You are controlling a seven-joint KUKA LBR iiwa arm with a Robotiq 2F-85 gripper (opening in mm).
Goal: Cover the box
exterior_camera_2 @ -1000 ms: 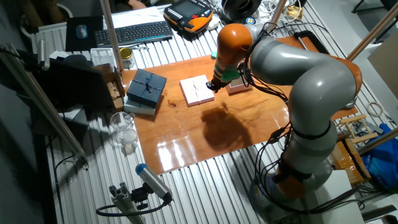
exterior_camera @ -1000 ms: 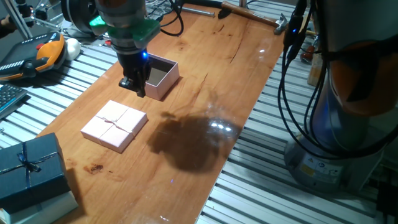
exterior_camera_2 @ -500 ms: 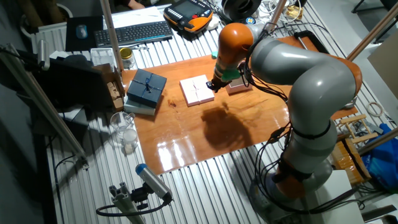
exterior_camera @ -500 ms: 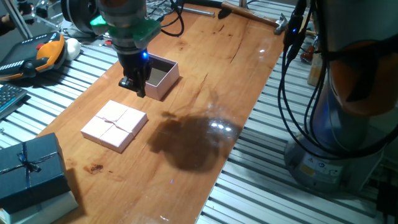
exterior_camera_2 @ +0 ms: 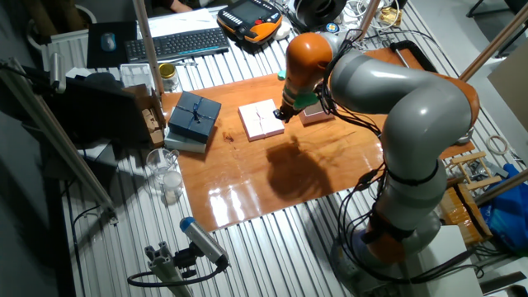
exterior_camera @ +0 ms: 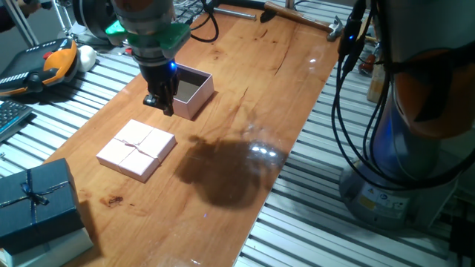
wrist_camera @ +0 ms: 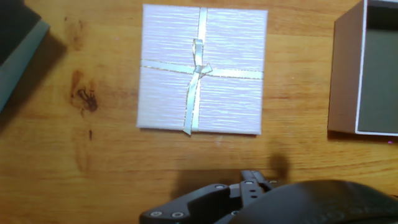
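The open pale pink box [exterior_camera: 191, 90] with a brownish inside sits on the wooden table; it also shows in the other fixed view [exterior_camera_2: 316, 114] and at the right edge of the hand view [wrist_camera: 367, 74]. The flat pink lid [exterior_camera: 136, 149] with a string cross lies apart from it, nearer the front; it also shows in the other fixed view [exterior_camera_2: 261, 120] and the hand view [wrist_camera: 202, 70]. My gripper [exterior_camera: 165, 105] hangs well above the table between the box and the lid, by the box's near corner. Its fingers look pressed together and hold nothing.
A dark blue ribboned box [exterior_camera: 33, 204] stands at the table's left end, also in the other fixed view [exterior_camera_2: 195, 117]. An orange pendant [exterior_camera: 44, 63] and a keyboard [exterior_camera_2: 172, 43] lie off the table. A glass jar [exterior_camera_2: 162, 172] stands by the table's edge.
The arm's upper part has shifted very slightly toward the lid. The gripper tip, the box and the lid stay where they were.
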